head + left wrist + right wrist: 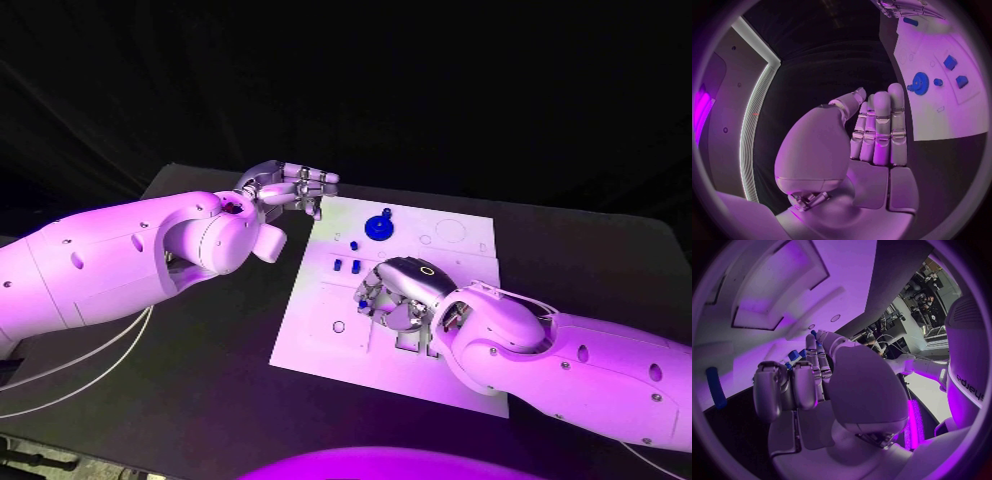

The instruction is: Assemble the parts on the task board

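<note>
The white task board lies in the middle of the black table. A blue gear stands on its far part, and small blue parts sit just nearer. My right hand hovers over the board's middle with its fingers curled down. The right wrist view shows bits of blue at its fingertips, but not whether they are held, and a long blue part off to one side. My left hand hovers by the board's far left corner. Its fingers are straight and hold nothing. The gear lies beyond them.
Black table surrounds the board on all sides, with a dark curtain behind it. White cables trail under my left arm at the table's left. The board has several recesses and outlines on its surface.
</note>
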`<action>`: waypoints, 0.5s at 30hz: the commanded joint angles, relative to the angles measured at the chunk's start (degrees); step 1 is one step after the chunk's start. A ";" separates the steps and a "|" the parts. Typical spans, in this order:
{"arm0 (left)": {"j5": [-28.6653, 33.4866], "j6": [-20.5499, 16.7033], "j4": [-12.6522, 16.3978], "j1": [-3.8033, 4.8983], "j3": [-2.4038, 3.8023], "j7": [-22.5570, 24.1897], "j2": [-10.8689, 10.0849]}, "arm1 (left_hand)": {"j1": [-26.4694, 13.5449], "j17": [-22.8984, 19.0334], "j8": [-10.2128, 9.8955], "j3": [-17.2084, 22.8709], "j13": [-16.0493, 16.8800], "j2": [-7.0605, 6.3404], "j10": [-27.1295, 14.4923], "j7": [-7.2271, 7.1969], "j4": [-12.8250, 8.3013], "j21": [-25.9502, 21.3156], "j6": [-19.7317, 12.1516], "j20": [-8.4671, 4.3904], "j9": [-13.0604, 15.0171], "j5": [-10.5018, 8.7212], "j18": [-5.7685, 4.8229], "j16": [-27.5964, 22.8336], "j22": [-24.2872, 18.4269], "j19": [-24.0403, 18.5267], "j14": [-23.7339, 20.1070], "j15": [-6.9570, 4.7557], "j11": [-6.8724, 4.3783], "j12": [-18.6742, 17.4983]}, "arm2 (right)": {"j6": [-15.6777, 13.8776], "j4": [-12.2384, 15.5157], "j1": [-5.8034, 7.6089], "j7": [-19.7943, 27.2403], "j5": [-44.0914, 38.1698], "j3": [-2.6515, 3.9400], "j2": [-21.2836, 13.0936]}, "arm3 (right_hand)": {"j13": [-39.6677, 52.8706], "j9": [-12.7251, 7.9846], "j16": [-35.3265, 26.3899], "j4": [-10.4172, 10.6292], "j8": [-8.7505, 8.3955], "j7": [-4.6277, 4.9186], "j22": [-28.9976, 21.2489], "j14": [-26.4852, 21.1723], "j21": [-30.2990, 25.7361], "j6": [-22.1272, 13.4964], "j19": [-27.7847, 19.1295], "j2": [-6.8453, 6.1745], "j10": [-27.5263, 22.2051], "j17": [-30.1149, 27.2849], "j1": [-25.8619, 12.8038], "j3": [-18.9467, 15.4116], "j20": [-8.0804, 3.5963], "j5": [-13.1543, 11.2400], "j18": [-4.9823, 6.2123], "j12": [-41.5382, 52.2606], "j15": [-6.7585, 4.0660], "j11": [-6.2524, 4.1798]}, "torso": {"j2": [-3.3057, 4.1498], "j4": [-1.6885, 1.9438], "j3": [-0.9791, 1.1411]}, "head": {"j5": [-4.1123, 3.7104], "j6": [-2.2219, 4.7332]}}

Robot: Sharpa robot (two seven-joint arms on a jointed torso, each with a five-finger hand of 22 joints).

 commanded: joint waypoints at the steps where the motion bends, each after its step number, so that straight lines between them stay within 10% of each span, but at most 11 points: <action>1: 0.25 1.05 0.05 0.07 0.04 0.17 0.07 | 0.24 -0.05 -0.28 0.07 0.05 0.49 -0.55 0.09 -0.28 -0.25 -0.37 -0.01 -0.09 0.17 0.73 -0.37 -0.05 0.28 -0.41 0.17 -0.02 0.17 | 1.18 -0.07 -0.06 0.66 0.60 -0.01 0.11 | -0.09 0.10 0.26 0.05 -0.08 -0.09 11.60 2.46 0.24 0.49 1.87 -0.22 0.24 0.01 -0.61 0.19 -0.30 0.25 -0.62 -0.41 -0.44 0.06 | 0.01 0.03 -0.01 | 0.06 -0.11; 15: 0.25 1.04 0.09 0.07 0.04 0.21 0.03 | 0.24 -0.05 -0.28 0.07 0.05 0.49 -0.55 0.09 -0.28 -0.25 -0.37 -0.01 -0.09 0.17 0.73 -0.37 -0.05 0.28 -0.41 0.17 -0.02 0.17 | 2.26 -0.78 -0.06 0.59 0.88 -0.01 0.41 | -0.10 0.10 0.24 0.05 -0.11 -0.09 11.60 2.45 0.24 0.46 1.88 -0.22 0.21 -0.03 -0.72 0.18 -0.30 0.27 -0.62 -0.45 -0.43 0.07 | -0.01 -0.02 0.02 | 0.22 -0.24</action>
